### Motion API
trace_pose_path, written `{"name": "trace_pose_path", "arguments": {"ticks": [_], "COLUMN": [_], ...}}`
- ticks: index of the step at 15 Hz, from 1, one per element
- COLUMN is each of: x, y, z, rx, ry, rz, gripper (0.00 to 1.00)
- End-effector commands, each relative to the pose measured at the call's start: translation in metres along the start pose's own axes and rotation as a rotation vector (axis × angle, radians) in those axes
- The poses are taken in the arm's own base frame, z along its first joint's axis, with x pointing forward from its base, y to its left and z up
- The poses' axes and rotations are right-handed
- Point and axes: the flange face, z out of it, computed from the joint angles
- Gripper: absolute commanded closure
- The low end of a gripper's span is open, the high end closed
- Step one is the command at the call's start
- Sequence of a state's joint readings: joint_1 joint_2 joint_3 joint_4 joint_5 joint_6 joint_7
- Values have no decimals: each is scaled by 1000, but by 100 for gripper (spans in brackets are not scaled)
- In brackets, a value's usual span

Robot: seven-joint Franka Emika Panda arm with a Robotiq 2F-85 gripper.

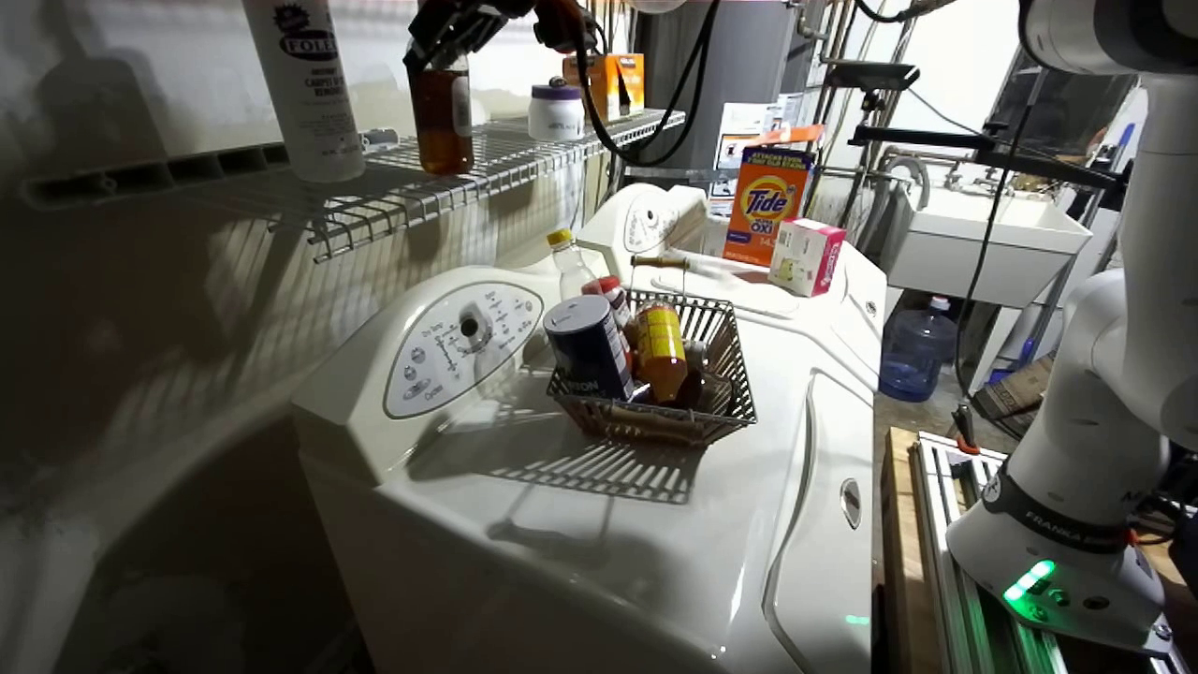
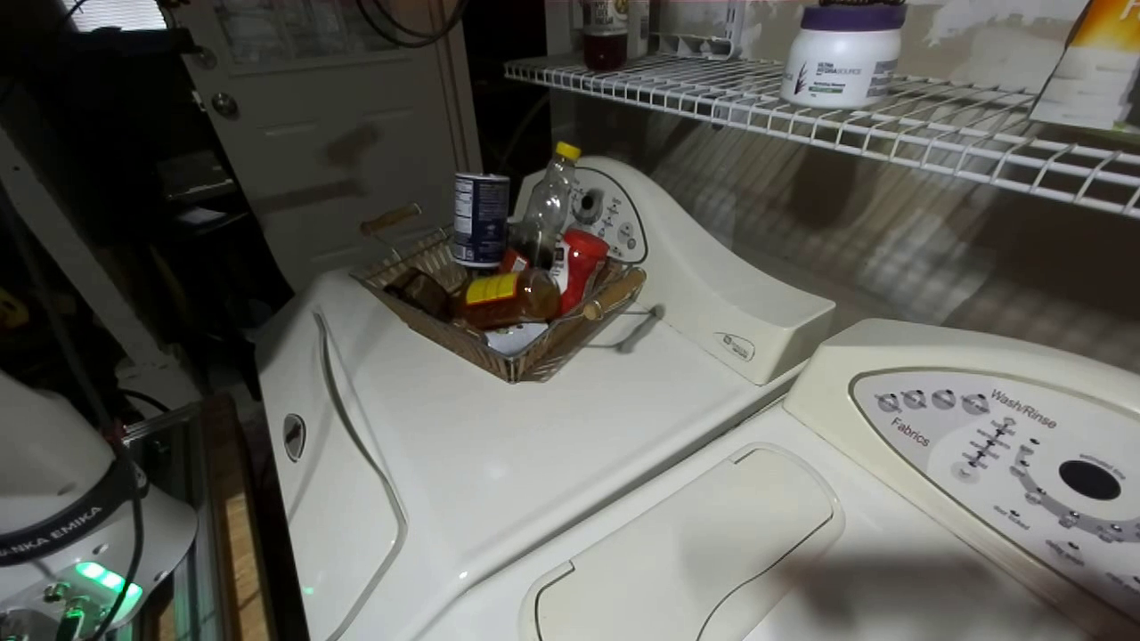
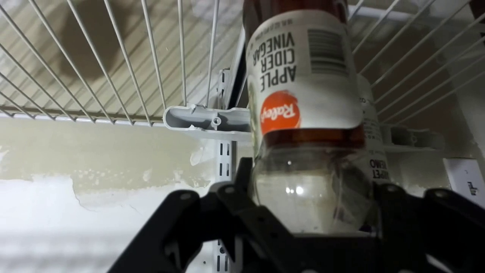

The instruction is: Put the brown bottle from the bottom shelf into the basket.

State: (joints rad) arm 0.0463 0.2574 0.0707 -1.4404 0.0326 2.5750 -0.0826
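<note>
Take brown bottle (image 3: 303, 110) by upper body; probably stiff, slippery, rather heavy; with claw (image 3: 316, 182) bottle-wide around it; unclear whether gripping.

In the wrist view, the black gripper (image 3: 315, 182) juts from the bottom, fingers (image 3: 244, 174) apart; whether they clamp is unclear. In an exterior view, the white arm (image 1: 1109, 365) stands at the right edge, its base (image 1: 1067, 562) lit green.
</note>
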Motion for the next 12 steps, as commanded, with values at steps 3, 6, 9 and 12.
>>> {"name": "trace_pose_path", "arguments": {"ticks": [3, 6, 9, 12], "x": [3, 1, -5, -16], "y": [-5, -8, -11, -13], "z": [-35, -46, -63, -85], "rx": [-38, -46, -70, -103], "ry": [-1, -17, -51, -101], "rz": [38, 42, 32, 34], "gripper": [68, 68, 68, 68]}}
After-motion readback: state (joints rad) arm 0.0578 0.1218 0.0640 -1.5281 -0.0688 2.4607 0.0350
